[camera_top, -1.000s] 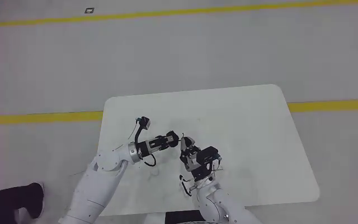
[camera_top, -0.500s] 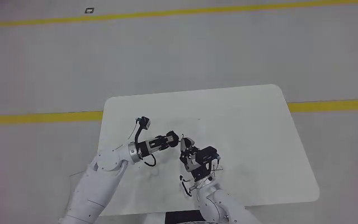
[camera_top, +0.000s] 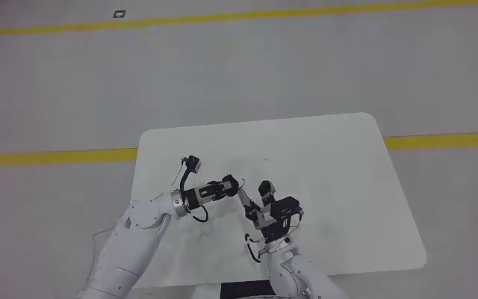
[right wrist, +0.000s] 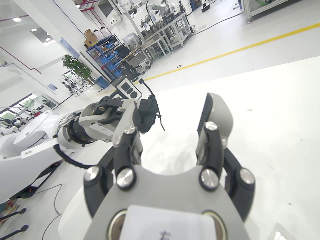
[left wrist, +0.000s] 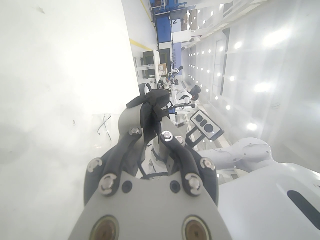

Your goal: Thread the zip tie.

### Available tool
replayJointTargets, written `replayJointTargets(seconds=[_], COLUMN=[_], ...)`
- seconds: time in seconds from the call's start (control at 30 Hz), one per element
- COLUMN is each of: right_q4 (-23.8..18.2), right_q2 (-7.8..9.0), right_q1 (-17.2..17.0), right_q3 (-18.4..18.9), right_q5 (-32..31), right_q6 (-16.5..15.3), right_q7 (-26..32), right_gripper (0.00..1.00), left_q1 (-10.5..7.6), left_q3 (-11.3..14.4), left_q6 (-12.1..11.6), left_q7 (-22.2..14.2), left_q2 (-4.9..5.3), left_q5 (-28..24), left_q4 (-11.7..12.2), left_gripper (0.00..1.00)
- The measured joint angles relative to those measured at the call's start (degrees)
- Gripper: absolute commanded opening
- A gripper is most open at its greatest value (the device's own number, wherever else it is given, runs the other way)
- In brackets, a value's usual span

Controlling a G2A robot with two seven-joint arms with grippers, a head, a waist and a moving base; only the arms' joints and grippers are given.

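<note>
Pinching a thin black plastic zip tie (right wrist: 161,124), the jaws of the left gripper (camera_top: 232,184) are pressed together, and the tie's short tail is left poking out above the white rounded table (camera_top: 336,149). Just beside it, the right gripper (right wrist: 172,121) is held with its jaws spread wide and nothing between them, near the table's front middle.

At the grey-and-black two-fingered right gripper (right wrist: 173,103): goes from a tight, near-closed pinch to a wide spread, with nothing between the pads. Drifts slightly rightward over the white rounded table (camera_top: 336,164), widening the gap to the matching grey-and-black left gripper (camera_top: 233,182) and the thin black plastic zip tie (right wrist: 160,123) clamped there.
</note>
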Motion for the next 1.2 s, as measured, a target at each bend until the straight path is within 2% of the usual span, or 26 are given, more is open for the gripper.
replayJointTargets(seconds=[0.47, 0.57, 0.6, 0.67, 0.83, 1.0, 1.07, 1.13, 1.2], right_q4=[-0.46, -0.59, -0.87, -1.36, -2.56, -3.95, -4.37, -4.91, -5.04], right_q2=[0.13, 0.12, 0.14, 0.27, 0.93, 1.69, 1.9, 2.07, 2.11], right_q1=[-0.29, -0.31, -0.52, -1.39, -4.03, -5.22, -5.31, -5.32, -5.29], right_q3=[0.08, 0.17, 0.47, 1.4, 4.56, 6.9, 7.27, 7.64, 7.81], right_q5=[-0.31, 0.17, 1.81, 6.04, 18.0, 31.61, 36.23, 41.83, 43.44], right_q6=[-0.53, -0.79, -1.77, -4.25, -12.09, -20.24, -22.05, -22.66, -22.4], right_q7=[0.07, 0.24, 0.6, 1.31, 6.27, 16.93, 21.06, 25.68, 26.6], right_gripper=[1.0, 1.0, 1.0, 1.0, 1.0, 1.0, 1.0, 1.0, 1.0], left_q1=[0.0, 0.2, 0.29, 0.44, 0.81, 0.76, 0.45, -0.07, -0.19], left_q3=[0.0, -0.14, -0.5, -1.28, -3.24, -4.08, -3.87, -4.09, -4.37], left_q6=[0.02, 0.17, 0.05, -0.01, 0.0, 0.0, 0.0, 0.0, 0.0], left_q7=[0.04, 1.14, 0.83, -0.66, -9.13, -19.36, -22.27, -23.15, -21.92], left_q2=[0.0, 0.03, 0.12, 0.27, 0.48, 0.07, -0.25, -0.68, -0.85], left_q5=[-0.02, -1.8, -3.12, -6.09, -16.43, -23.78, -25.42, -25.63, -24.99], left_q4=[0.0, 0.12, 0.39, 0.87, 2.24, 3.75, 4.77, 5.33, 4.94], left_gripper=[0.0, 0.0, 0.0, 0.0, 0.0, 0.0, 0.0, 0.0, 0.0])
